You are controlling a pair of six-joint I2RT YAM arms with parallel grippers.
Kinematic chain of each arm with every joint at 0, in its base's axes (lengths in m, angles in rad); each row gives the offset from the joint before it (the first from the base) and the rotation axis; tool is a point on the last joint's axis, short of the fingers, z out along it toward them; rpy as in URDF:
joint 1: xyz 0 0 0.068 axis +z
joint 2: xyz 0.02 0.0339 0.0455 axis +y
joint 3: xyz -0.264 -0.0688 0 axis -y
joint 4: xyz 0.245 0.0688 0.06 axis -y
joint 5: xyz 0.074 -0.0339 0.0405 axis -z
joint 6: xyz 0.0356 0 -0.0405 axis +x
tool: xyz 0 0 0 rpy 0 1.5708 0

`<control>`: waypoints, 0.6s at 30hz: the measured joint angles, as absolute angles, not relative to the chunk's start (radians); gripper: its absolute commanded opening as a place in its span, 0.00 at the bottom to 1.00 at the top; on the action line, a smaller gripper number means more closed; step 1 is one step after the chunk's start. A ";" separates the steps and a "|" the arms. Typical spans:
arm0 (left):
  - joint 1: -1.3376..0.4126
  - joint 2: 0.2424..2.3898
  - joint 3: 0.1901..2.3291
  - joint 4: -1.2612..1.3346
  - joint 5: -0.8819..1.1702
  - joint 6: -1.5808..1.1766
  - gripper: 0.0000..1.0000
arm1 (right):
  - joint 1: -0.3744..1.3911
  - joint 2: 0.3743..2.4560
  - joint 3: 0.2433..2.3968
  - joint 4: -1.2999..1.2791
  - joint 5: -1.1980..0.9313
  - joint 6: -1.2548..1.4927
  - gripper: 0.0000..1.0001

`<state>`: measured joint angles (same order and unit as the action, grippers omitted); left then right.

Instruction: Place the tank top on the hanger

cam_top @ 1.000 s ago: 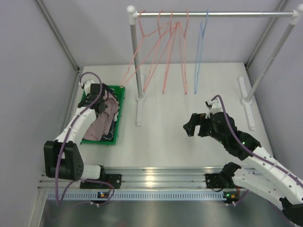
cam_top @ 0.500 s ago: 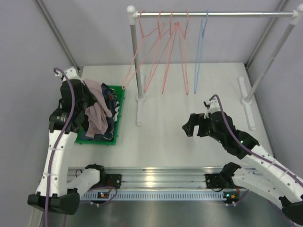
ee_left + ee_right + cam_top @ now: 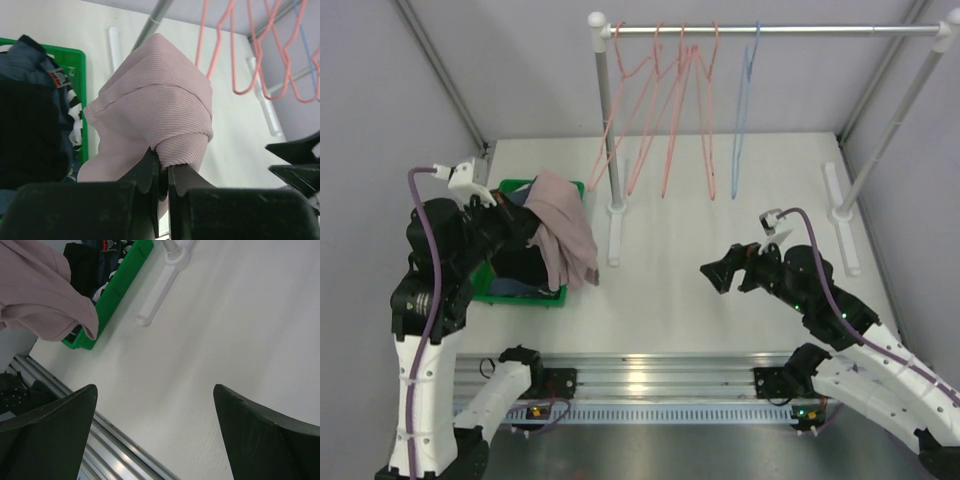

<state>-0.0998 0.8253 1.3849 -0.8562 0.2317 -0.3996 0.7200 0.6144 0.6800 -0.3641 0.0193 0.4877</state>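
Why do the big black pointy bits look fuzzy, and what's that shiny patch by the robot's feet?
Right wrist view: the right gripper is too near the lens, so it blurs; the table looks sharper. Left wrist view: left gripper blurred, tank top ribbing crisp. Top view: glare on the metal rail.

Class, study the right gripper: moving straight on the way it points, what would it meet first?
Probably the bare table: the open right gripper tilts down toward it, short of the rack's foot and the green bin. Depth is unclear.
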 measured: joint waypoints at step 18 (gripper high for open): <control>-0.100 0.642 0.967 -0.673 0.458 -0.605 0.00 | 0.748 0.624 0.448 -0.161 -0.044 0.548 1.00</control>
